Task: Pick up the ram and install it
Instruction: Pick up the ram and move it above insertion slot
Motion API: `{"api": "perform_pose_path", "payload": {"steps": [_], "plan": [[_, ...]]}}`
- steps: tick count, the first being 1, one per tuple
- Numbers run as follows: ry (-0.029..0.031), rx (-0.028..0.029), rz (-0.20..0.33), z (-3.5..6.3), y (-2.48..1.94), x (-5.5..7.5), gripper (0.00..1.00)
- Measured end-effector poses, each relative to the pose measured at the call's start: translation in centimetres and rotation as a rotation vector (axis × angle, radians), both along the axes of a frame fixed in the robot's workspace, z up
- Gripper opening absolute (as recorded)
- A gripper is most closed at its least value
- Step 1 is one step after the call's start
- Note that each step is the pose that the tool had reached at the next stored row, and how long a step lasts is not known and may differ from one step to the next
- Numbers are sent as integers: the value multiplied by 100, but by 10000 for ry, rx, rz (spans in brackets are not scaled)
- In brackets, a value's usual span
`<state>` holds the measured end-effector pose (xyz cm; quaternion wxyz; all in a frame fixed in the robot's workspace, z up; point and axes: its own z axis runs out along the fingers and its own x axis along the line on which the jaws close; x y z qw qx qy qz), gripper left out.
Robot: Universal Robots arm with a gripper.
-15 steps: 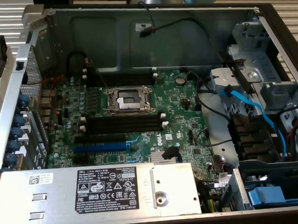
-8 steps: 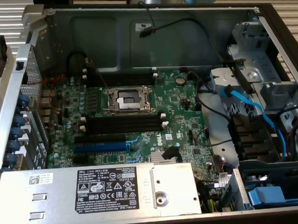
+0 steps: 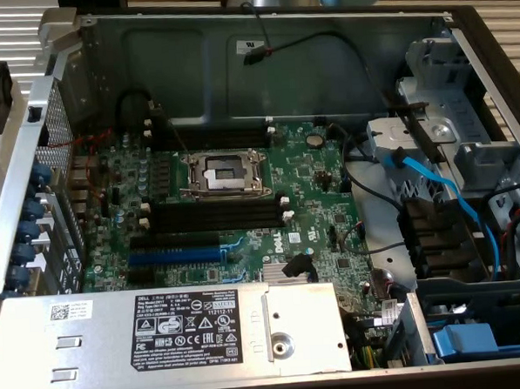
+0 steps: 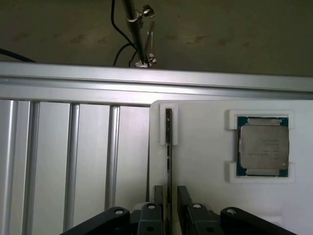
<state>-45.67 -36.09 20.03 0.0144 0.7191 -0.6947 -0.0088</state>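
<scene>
We see the ram [image 4: 168, 147] standing on edge in a slot of the white holder [image 4: 205, 127]. Our jaws are partly open, one on each side of one end of the stick, with a gap showing on either side. A processor chip [image 4: 263, 146] sits in its own recess nearby. In the exterior view, the motherboard's black memory slots [image 3: 213, 216] lie beside the CPU socket [image 3: 222, 172].

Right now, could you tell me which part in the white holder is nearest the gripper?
The ram, the thin stick standing on edge, straddled by the open gripper; the square processor lies flat, farther off.
</scene>
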Motion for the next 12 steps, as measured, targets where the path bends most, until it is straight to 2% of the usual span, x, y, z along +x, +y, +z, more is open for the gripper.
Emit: {"api": "perform_pose_path", "payload": {"steps": [9,10,11,12], "plan": [[0,0,0,0,0,0,26],[0,-1,0,0,0,0,17],[0,0,0,0,0,0,17],[0,0,0,0,0,0,12]]}}
